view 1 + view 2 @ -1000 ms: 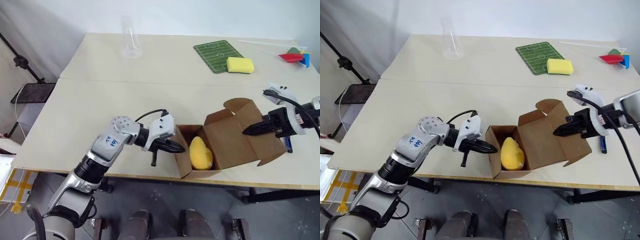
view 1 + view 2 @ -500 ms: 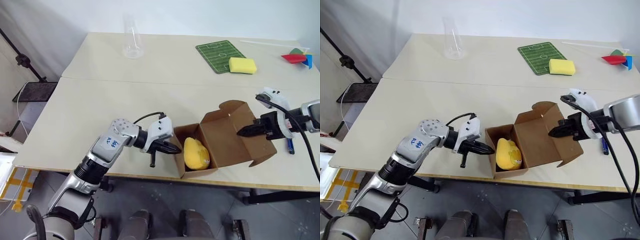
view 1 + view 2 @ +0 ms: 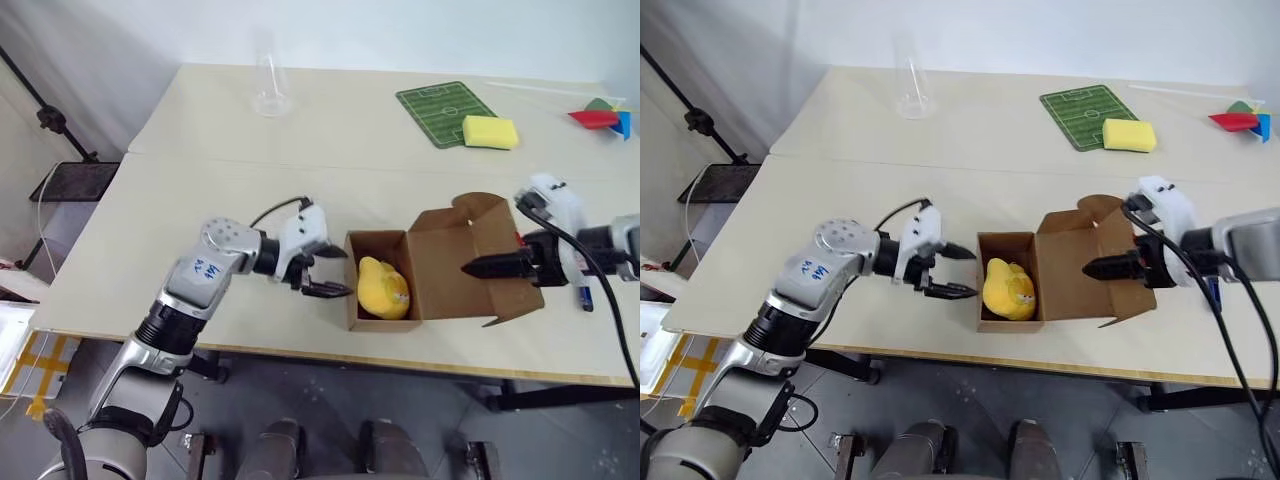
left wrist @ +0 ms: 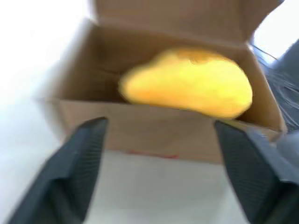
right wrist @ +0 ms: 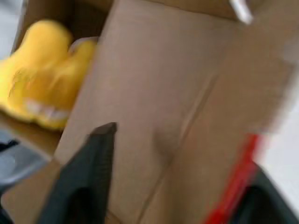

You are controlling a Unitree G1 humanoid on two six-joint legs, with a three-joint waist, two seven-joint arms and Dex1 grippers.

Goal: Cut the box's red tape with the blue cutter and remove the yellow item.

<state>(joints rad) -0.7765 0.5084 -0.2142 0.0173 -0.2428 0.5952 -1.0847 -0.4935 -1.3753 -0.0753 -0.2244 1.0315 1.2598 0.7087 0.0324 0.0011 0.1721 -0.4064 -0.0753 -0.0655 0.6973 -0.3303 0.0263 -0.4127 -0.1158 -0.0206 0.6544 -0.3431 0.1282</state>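
The box [image 3: 430, 265] lies open near the table's front edge, the yellow item [image 3: 384, 290] resting inside it. The left gripper [image 3: 328, 272] sits just beside the box's open side, fingers spread wide and holding nothing. The right gripper [image 3: 478, 267] reaches over the opened flap, its fingers apart. The red tape [image 5: 236, 177] is a blurred strip at the flap's edge. The blue cutter [image 3: 584, 297] is mostly hidden behind the right arm. The pale table [image 3: 200, 200] also carries a yellow sponge [image 3: 484, 131] on a green mat [image 3: 440, 105].
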